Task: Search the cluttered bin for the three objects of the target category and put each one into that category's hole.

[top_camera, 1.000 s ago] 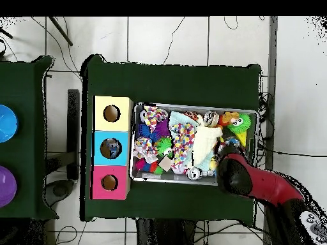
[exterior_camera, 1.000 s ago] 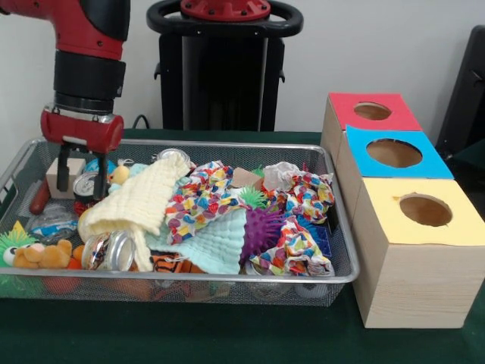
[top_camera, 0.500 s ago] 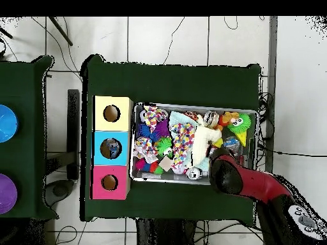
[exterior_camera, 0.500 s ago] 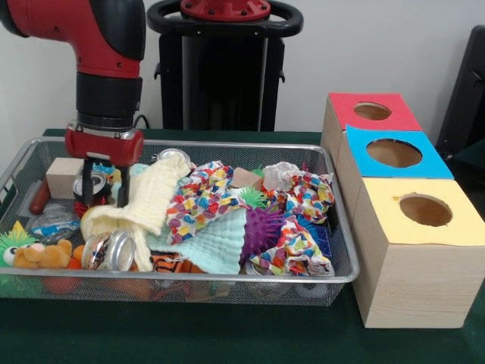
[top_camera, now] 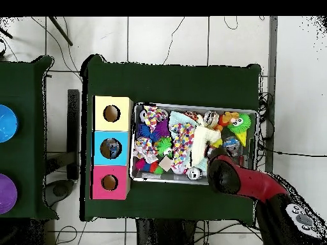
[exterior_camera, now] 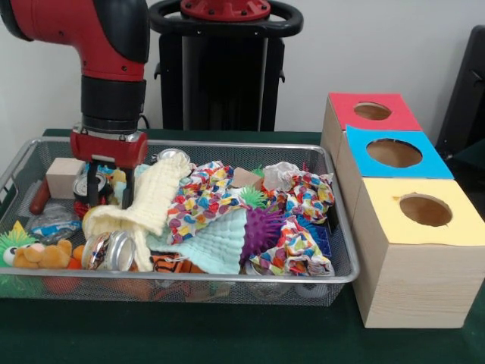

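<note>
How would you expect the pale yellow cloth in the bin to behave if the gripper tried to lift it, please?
The pale yellow cloth lies draped and folded over other items, so it is probably floppy and would sag and trail. It looks light for its size. Since it overlaps the metal can, lifting it might nudge that. The gripper hangs open at its edge.

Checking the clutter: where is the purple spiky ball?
Front view: the purple spiky ball sits mid-bin, right of centre, between the mint cloth and patterned cloth.
</note>
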